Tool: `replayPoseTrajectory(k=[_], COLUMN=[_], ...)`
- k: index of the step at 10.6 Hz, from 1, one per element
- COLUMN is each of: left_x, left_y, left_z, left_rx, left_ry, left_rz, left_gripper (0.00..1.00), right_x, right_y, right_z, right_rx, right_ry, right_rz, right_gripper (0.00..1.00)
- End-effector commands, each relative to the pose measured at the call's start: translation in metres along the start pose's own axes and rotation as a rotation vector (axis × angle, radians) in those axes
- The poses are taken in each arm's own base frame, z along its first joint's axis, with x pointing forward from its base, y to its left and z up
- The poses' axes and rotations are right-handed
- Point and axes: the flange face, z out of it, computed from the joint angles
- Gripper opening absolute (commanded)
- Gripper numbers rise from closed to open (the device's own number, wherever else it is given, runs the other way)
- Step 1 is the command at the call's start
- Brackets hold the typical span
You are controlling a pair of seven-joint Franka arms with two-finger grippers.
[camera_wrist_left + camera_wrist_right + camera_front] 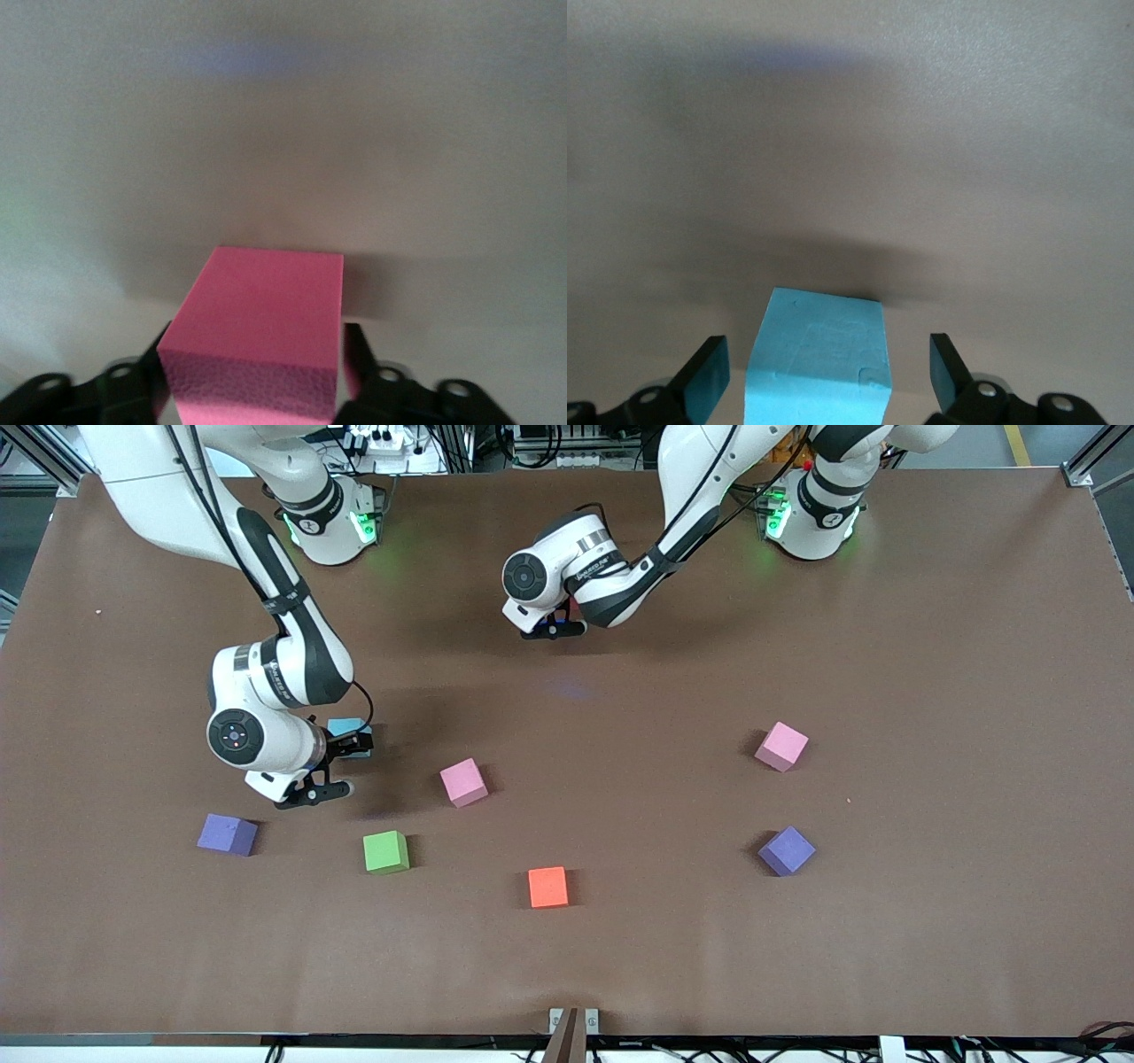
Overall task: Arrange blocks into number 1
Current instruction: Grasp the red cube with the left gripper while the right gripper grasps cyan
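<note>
Eight foam cubes, two sitting between gripper fingers.
Light blue cube (pixel 817 359) and crimson cube (pixel 257 341) by the grippers; loose on table: two pink (pixel 463 782) (pixel 780 746), two purple (pixel 227 834) (pixel 786 850), green (pixel 385 852), orange (pixel 547 887) nearest camera.

Two pink blocks (pixel 463 782) (pixel 780 746) and two purple blocks (pixel 228 834) (pixel 786 850) lay on the bench (pixel 930 646). There was one green block (pixel 385 852), one orange block (pixel 547 887), one light blue block (pixel 347 728) and one red-pink block (pixel 257 341).

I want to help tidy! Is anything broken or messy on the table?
Nothing looks broken or spilled. The blocks just sit scattered and turned different ways, like the purple block. The right gripper is open around a light blue block.
</note>
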Motion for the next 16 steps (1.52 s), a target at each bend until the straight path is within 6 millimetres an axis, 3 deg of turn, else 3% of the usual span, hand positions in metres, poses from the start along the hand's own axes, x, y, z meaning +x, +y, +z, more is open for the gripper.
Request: replayPoseTrajectory(k=[1, 3, 6, 7, 9, 10, 12, 14, 16], left_x=[-0.008, -0.017, -0.008, -0.005, 0.0, 0.002, 0.006, 0.01, 0.001], left_y=[0.006, 0.012, 0.018, 0.023, 0.029, 0.031, 0.032, 0.038, 0.043], left_z=[0.001, -0.002, -0.021, -0.027, -0.037, -0.039, -0.033, -0.034, -0.027], left_rx=[0.007, 0.009, 0.028, -0.011, -0.071, -0.09, -0.097, -0.106, -0.098], left_ry=[0.037, 0.062, 0.263, 0.312, 0.337, 0.343, 0.335, 0.335, 0.333], left_rz=[-0.044, -0.043, 0.044, 0.068, 0.09, 0.094, 0.098, 0.106, 0.119], left_gripper=[0.0, 0.0, 0.0, 0.0, 0.0, 0.0, 0.0, 0.0, 0.0], right_x=[-0.004, -0.01, -0.017, -0.018, -0.019, -0.018, -0.014, -0.016, -0.023], right_y=[-0.002, 0.0, 0.0, 0.0, 0.0, 0.001, 0.002, 0.001, -0.002], right_z=[0.005, 0.016, 0.027, 0.029, 0.028, 0.025, 0.005, -0.031, -0.073], right_rx=[-0.002, 0.0, 0.002, 0.003, 0.029, 0.057, 0.058, 0.059, 0.06], right_ry=[0.0, -0.023, -0.05, -0.055, -0.06, -0.055, -0.017, 0.048, 0.12], right_rz=[-0.013, -0.01, -0.004, -0.001, 0.028, 0.046, 0.047, 0.051, 0.069], right_gripper=[1.0, 1.0, 1.0, 0.92, 0.49, 0.44, 0.45, 0.46, 0.46])
